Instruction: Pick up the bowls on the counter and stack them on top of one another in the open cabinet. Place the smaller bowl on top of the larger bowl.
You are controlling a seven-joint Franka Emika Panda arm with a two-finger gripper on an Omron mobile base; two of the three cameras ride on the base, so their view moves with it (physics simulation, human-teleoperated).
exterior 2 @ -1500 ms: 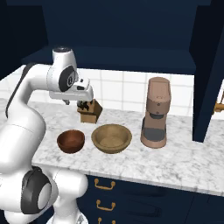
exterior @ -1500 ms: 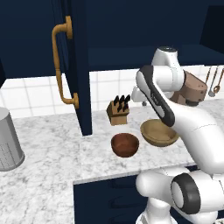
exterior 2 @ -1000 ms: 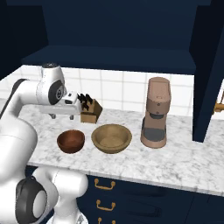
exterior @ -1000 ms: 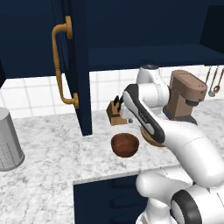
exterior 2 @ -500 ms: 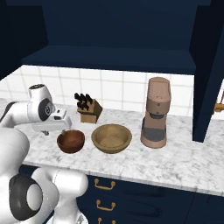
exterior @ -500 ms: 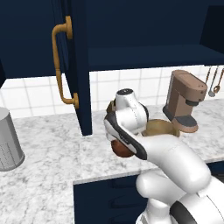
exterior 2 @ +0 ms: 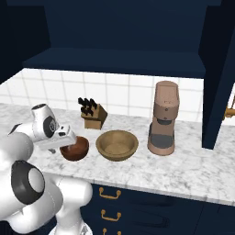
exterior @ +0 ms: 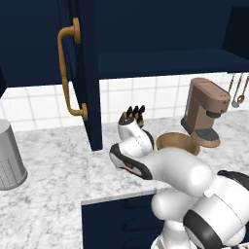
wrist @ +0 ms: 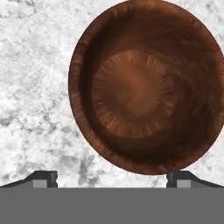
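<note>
Two wooden bowls sit on the white-grey marble counter (exterior 2: 193, 176), centre-left of the right base view: small dark reddish-brown bowl (exterior 2: 75, 148) just beside the wider light tan bowl (exterior 2: 117, 144). Gripper (wrist: 111, 177) hangs over the dark bowl, fingertips (wrist: 43, 177) spread wide, holding nothing.

Light is even and fairly bright on the counter (exterior 2: 193, 170) and the tiled wall, with no glare and only faint, soft shadows under the things standing there. The cabinet (exterior: 160, 34) and the space under it stay very dark, nearly without detail. All three rendered pictures are sharp edge to edge, without blur or bending at the borders; the smaller bowl (wrist: 144, 85) shows its wood grain crisply, its inner wall shading darker toward the right.
</note>
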